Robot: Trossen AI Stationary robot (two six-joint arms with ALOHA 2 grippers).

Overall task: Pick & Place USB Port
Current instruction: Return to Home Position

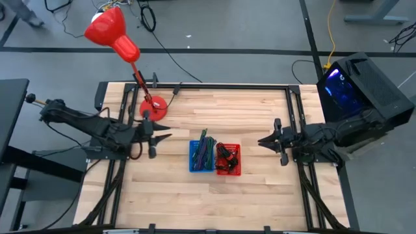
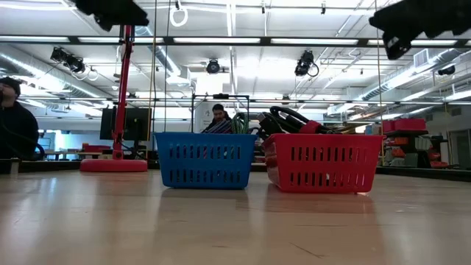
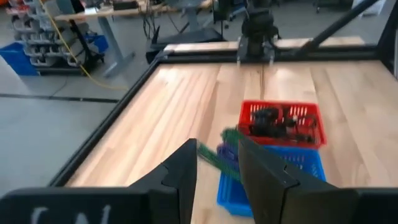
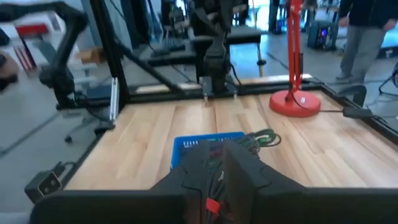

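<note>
Two small baskets stand side by side on the middle of the wooden table. The blue basket (image 1: 201,157) (image 3: 273,180) holds green and purple cables. The red basket (image 1: 228,159) (image 3: 283,122) holds dark cables and plugs, among which I cannot single out a USB port. My left gripper (image 1: 162,133) (image 3: 217,165) hovers level above the table's left side, pointing at the baskets, open with nothing between its fingers. My right gripper (image 1: 262,140) (image 4: 222,163) hovers level at the right side, pointing at the baskets, its fingers together with nothing seen in them.
A red desk lamp stands by its round base (image 1: 154,107) (image 4: 295,102) at the table's far left. A black frame rail (image 1: 227,86) runs around the table. A dark box with a blue light (image 1: 361,84) sits off the right edge. People (image 2: 219,118) are in the room behind.
</note>
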